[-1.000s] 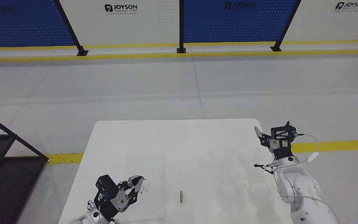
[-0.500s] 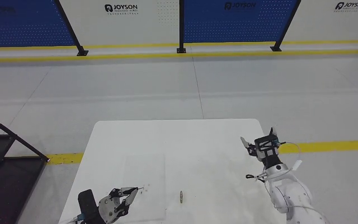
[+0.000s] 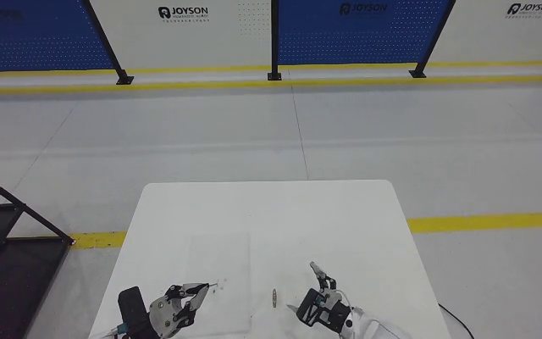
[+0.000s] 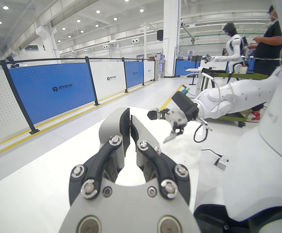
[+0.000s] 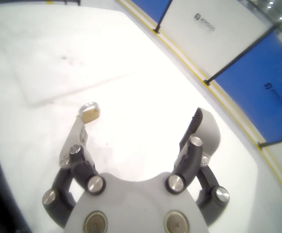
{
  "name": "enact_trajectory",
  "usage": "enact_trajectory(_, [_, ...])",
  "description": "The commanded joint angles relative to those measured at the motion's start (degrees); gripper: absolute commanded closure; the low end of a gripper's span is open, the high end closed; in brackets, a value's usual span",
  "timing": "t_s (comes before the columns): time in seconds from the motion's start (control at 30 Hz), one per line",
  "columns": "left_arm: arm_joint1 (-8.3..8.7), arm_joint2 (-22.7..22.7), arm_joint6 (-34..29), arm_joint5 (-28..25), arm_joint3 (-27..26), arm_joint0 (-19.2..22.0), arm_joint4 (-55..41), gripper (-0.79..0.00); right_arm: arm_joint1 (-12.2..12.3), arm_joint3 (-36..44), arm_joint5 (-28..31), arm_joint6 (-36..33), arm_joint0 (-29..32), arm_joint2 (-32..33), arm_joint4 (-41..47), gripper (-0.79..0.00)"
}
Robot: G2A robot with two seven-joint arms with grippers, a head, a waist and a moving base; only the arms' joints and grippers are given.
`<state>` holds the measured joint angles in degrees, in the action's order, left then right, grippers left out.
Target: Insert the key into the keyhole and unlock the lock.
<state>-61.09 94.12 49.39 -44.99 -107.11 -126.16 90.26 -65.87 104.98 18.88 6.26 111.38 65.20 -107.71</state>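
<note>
The right hand [image 5: 138,117], jaws spread, hangs just beside the brass padlock [image 5: 90,113] on the tabletop [image 5: 132,66], seemingly to grasp it; the left hand [image 4: 130,123] sits pinched shut.

The white rectangular tabletop [image 3: 262,212] spreads out ahead of the left tool [image 3: 200,293] and the right tool [image 3: 303,290], with glossy pale grey floor [image 3: 254,136] beyond its far edge. Farther out from both tools, past a yellow painted floor stripe [image 3: 212,85], runs a fence of blue and white panels on black metal posts [image 3: 356,25]. High above the left tool, round recessed ceiling lights [image 4: 78,21] glow near a white square column [image 4: 170,44].
</note>
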Motion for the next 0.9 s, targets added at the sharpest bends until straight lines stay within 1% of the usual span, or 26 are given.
enact_trajectory(0.0, [0.00,0.00,0.00,0.00,0.00,0.00,0.00,0.000,-0.23,-1.31,-0.05,-0.06,-0.52,-2.17,0.22,-0.785])
enact_trajectory(0.07, [0.00,0.00,0.00,0.00,0.00,0.00,0.00,0.000,-0.60,-2.88,-0.57,-0.31,-1.39,-4.04,1.64,-0.785])
enact_trajectory(0.13, [0.00,0.00,0.00,0.00,0.00,0.00,0.00,0.000,-1.32,-4.98,-4.36,-0.60,-2.12,-5.84,5.10,-0.785])
enact_trajectory(0.2, [0.00,0.00,0.00,0.00,0.00,0.00,0.00,0.000,-1.91,-7.08,-4.97,-2.06,-3.86,-7.53,7.86,-0.785])
enact_trajectory(0.3, [0.00,0.00,0.00,0.00,0.00,0.00,0.00,0.000,-2.63,-9.96,-6.68,-2.42,-5.57,-9.74,10.32,-0.785])
enact_trajectory(0.43, [0.00,0.00,0.00,0.00,0.00,0.00,0.00,0.000,-3.16,-12.58,-8.14,-1.59,-6.76,-11.85,11.27,-0.785])
enact_trajectory(0.53, [0.00,0.00,0.00,0.00,0.00,0.00,0.00,0.000,-3.54,-14.05,-10.60,-1.10,-7.49,-13.04,11.20,-0.785])
enact_trajectory(0.7, [0.00,0.00,0.00,0.00,0.00,0.00,0.00,0.000,-4.08,-15.99,-11.45,-1.14,-9.12,-14.64,12.48,-0.785])
enact_trajectory(0.77, [0.00,0.00,0.00,0.00,0.00,0.00,0.00,0.000,-4.20,-16.60,-11.32,-0.94,-9.57,-15.09,12.97,-0.582])
enact_trajectory(0.8, [0.00,0.00,0.00,0.00,0.00,0.00,0.00,0.000,-4.25,-16.82,-11.33,-0.93,-9.78,-15.30,13.04,-0.440])
enact_trajectory(0.83, [0.00,0.00,0.00,0.00,0.00,0.00,0.00,0.000,-4.30,-17.01,-11.45,-0.89,-9.93,-15.50,13.10,-0.388])
enact_trajectory(0.87, [0.00,0.00,0.00,0.00,0.00,0.00,0.00,0.000,-4.33,-17.18,-11.48,-0.88,-10.11,-15.72,12.97,-0.376])
